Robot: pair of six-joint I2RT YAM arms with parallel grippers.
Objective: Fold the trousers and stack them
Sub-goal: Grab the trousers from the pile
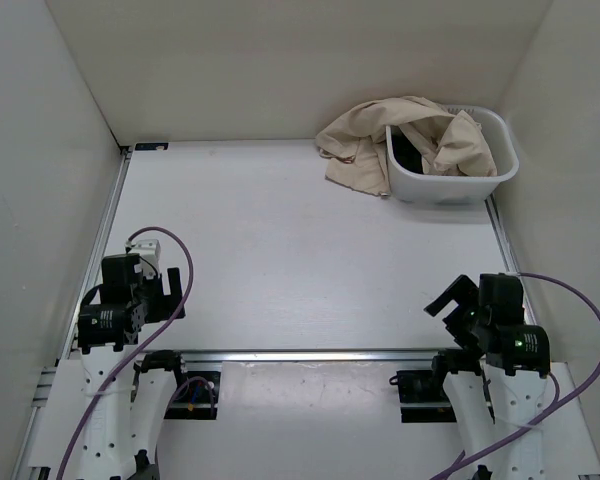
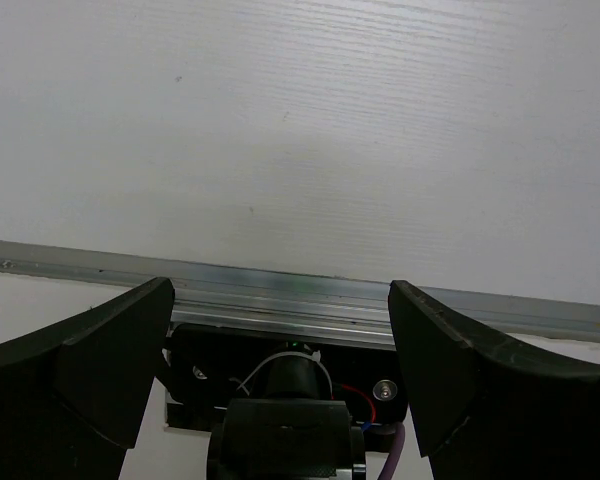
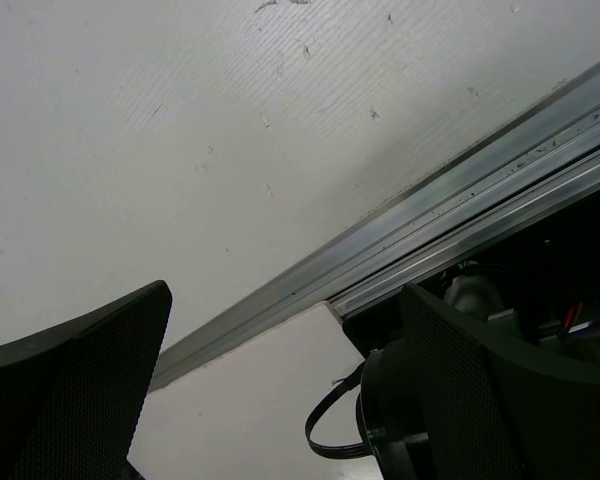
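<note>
The beige trousers [image 1: 380,140] lie crumpled at the far right, partly draped over the rim of a white basket [image 1: 450,185] and partly on the table beside it. A black garment [image 1: 408,152] shows inside the basket. My left gripper [image 1: 155,290] is open and empty near the table's front left. It also shows in the left wrist view [image 2: 280,350], jaws wide apart. My right gripper [image 1: 450,305] is open and empty at the front right, and it shows in the right wrist view [image 3: 285,360]. Both are far from the trousers.
White walls enclose the table on the left, back and right. A metal rail [image 1: 310,354] runs along the near edge by the arm bases. Purple cables [image 1: 175,250] loop from both arms. The white table surface [image 1: 300,250] lies between the grippers and the basket.
</note>
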